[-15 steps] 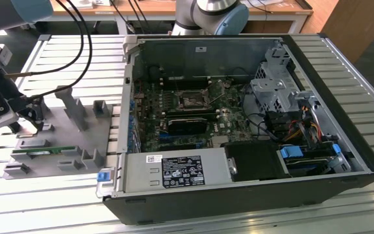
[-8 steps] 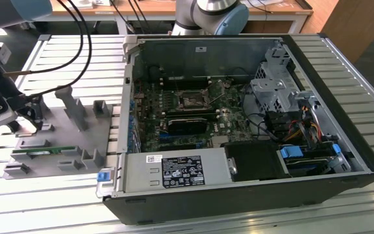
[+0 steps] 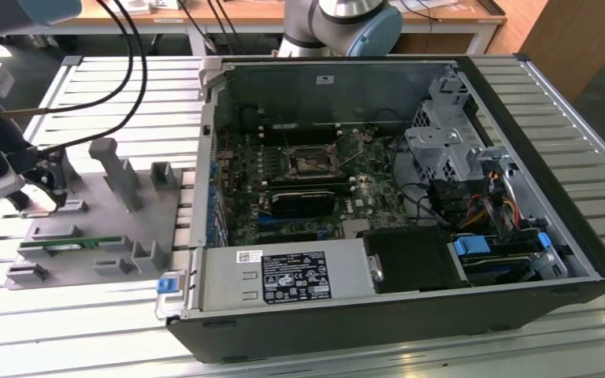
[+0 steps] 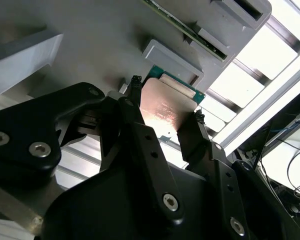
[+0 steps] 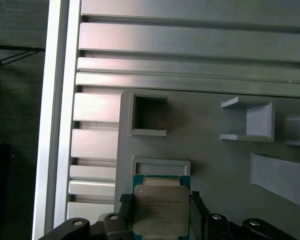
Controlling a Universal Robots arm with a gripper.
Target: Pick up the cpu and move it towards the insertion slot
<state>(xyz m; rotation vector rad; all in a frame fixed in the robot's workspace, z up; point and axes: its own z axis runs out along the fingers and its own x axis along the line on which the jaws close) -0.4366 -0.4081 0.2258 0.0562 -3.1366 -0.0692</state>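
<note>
The tool (image 4: 166,100) is closed on the cpu (image 5: 160,210) by two opposite edges, over the grey fixture (image 3: 113,236) at the exterior view's left — probably light, stiff, fragile underneath, best held edge-only.

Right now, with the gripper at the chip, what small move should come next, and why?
Probably a short straight lift. The gripper looks shut on the chip at two opposite edges, yet it lies close to the grey holder plate beside a raised frame, and the socket sits far off toward the exterior view's right.
</note>
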